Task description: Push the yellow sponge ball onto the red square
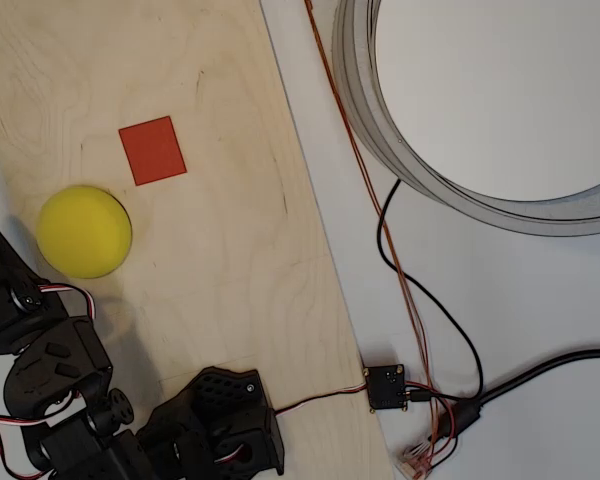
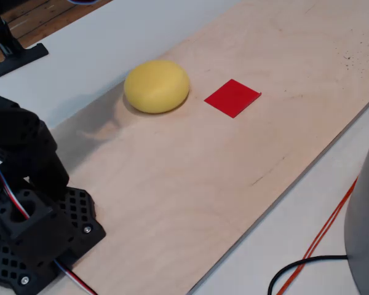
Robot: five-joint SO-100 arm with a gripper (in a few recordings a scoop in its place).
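Note:
The yellow sponge ball (image 1: 84, 231) (image 2: 157, 86) rests on the pale wooden board (image 1: 230, 250) (image 2: 246, 184). The red square (image 1: 152, 150) (image 2: 232, 98) lies flat on the board, slightly tilted, a short gap from the ball and not touching it. My black arm (image 1: 50, 370) (image 2: 24, 153) is folded over its base (image 1: 220, 420) (image 2: 43, 239) at the board's near end. One black link reaches the picture's left edge just below the ball in the overhead view. No fingers can be made out on it.
A large grey round rim (image 1: 380, 130) (image 2: 366, 215) stands off the board on the white table. Black and orange cables (image 1: 410, 290) (image 2: 313, 252) and a small black connector box (image 1: 385, 386) lie beside the board's edge. A black stand (image 2: 15, 52) sits at the back.

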